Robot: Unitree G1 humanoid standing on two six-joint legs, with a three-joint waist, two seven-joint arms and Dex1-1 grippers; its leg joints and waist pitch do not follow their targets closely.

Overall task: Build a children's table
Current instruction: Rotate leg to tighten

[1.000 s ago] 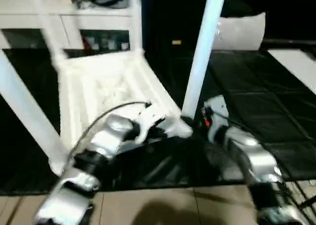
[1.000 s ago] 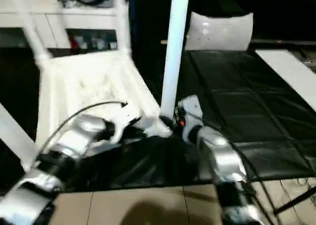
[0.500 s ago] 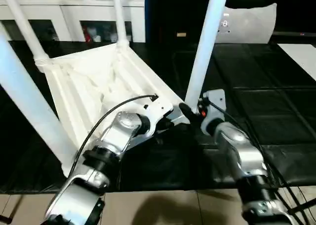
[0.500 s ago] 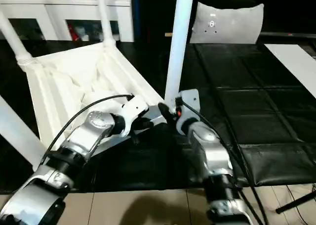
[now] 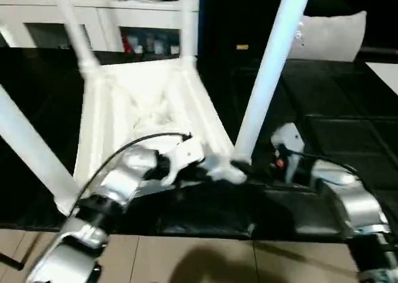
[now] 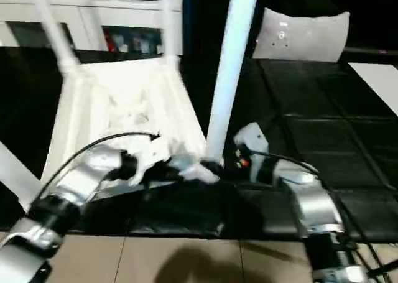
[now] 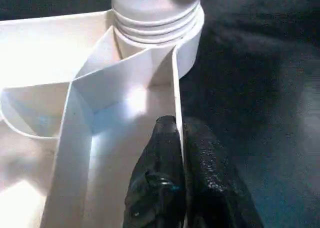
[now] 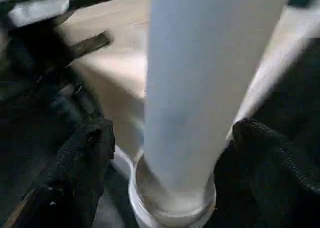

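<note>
Children's table (image 5: 143,109) lies upside down on black floor mats (image 5: 348,140), its ribbed underside facing up and its white tube legs pointing toward the ceiling. Four legs are seated in the corner sockets: the near right leg (image 5: 267,78) rises tall and slightly tilted, the near left leg (image 5: 31,152) slants out toward the left edge of the head views, and two more stand at the far corners.

At the near right corner both arms meet. The left pincer (image 7: 175,158) is pinched shut on the thin outer rim of the tabletop, one black finger (image 7: 162,153) inside the wall and the other outside it, just beside the round socket with its ringed collar (image 7: 157,22). A black cable arcs over the silver left forearm (image 5: 118,183).

The right pincer (image 8: 172,153) stands wide, its two black fingers (image 8: 85,158) on either side of the near right leg low down by the socket, with gaps between pad and tube, so it is around the leg but not clamping it.

Behind the table, white cabinets with glass doors (image 5: 137,28) line the back wall, with small items inside. A grey-white panel with small holes (image 6: 301,37) leans upright farther back on the right. Tan floor (image 5: 186,258) shows along the near edge of the mats.
</note>
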